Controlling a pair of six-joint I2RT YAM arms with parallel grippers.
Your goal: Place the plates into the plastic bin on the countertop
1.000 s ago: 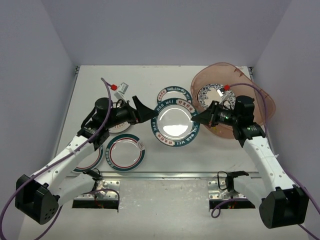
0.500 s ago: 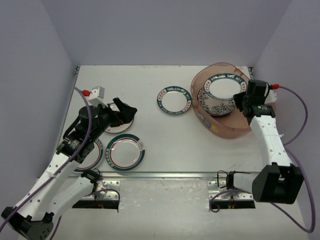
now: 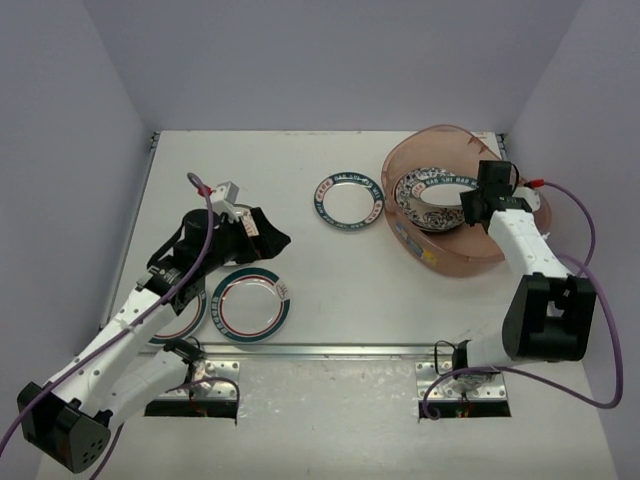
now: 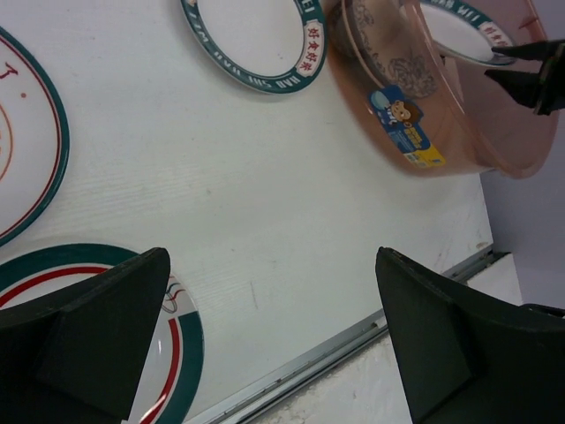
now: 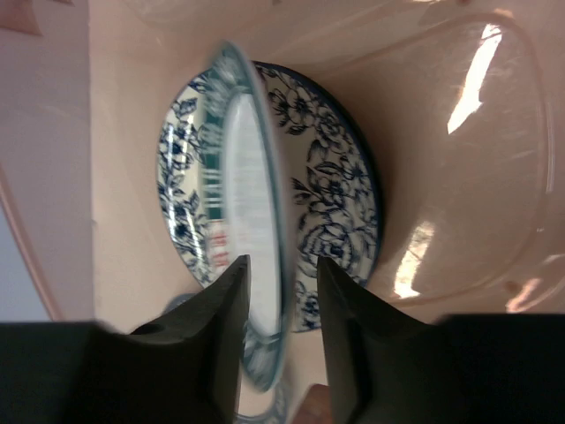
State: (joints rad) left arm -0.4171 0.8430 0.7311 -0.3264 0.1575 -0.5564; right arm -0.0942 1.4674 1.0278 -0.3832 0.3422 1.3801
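While the right pincer [image 5: 282, 265] is being held over the plastic bin [image 3: 430, 255], its jaws are being parted, with the rim of the teal-rimmed plate [image 5: 252, 203] loose between them. A second ago this plate was being carried, pinched shut, above the countertop [image 3: 330, 270]. Now it is being seen blurred and tilted inside the bin, against the blue floral plate [image 5: 340, 177] just beyond the fingertips. The left pincer [image 4: 274, 300] is being kept spread wide and has been drawn back from mid-table. A lettered plate [image 4: 256, 44] is lying ahead of it, and a red-ringed plate [image 4: 177, 336] beneath one finger.
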